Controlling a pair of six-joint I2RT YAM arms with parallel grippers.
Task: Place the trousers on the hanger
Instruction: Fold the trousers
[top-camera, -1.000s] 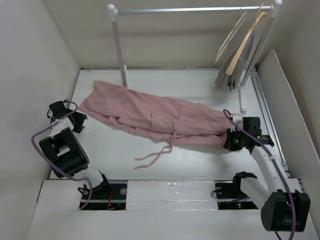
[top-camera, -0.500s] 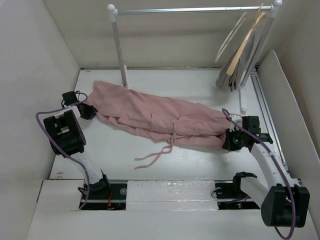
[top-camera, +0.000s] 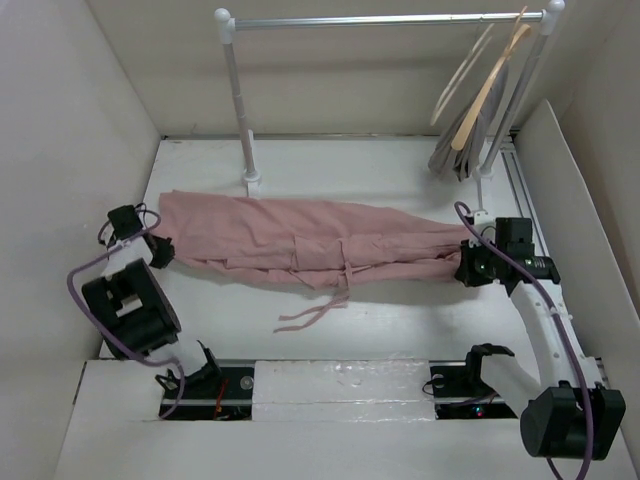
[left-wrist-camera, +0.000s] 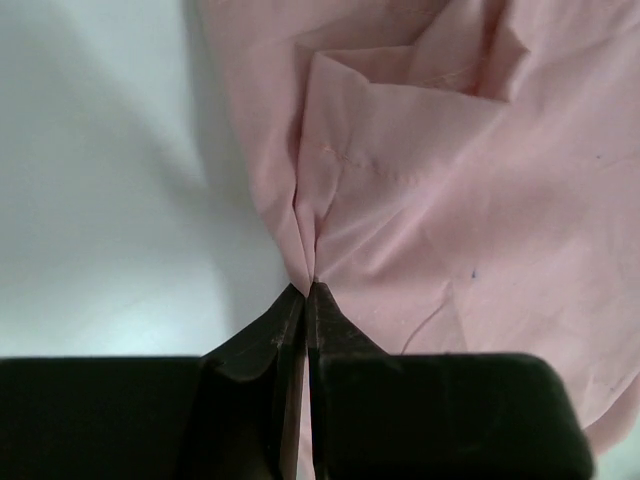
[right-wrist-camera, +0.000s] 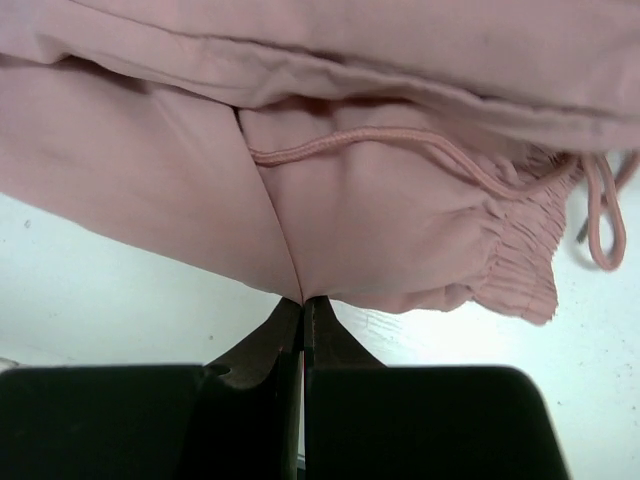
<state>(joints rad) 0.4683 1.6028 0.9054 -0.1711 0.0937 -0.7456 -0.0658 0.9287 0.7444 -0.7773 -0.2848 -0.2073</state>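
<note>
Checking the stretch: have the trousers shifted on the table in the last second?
Yes. The trousers now lie straighter; their left end, earlier up against the rack post's foot, has slid toward the bottom of the view, still over the front of that foot.

A metal clothes rail is standing at the far side of the white table. A tan wooden hanger is hanging tilted near its right end, a grey garment drooping below it.
</note>
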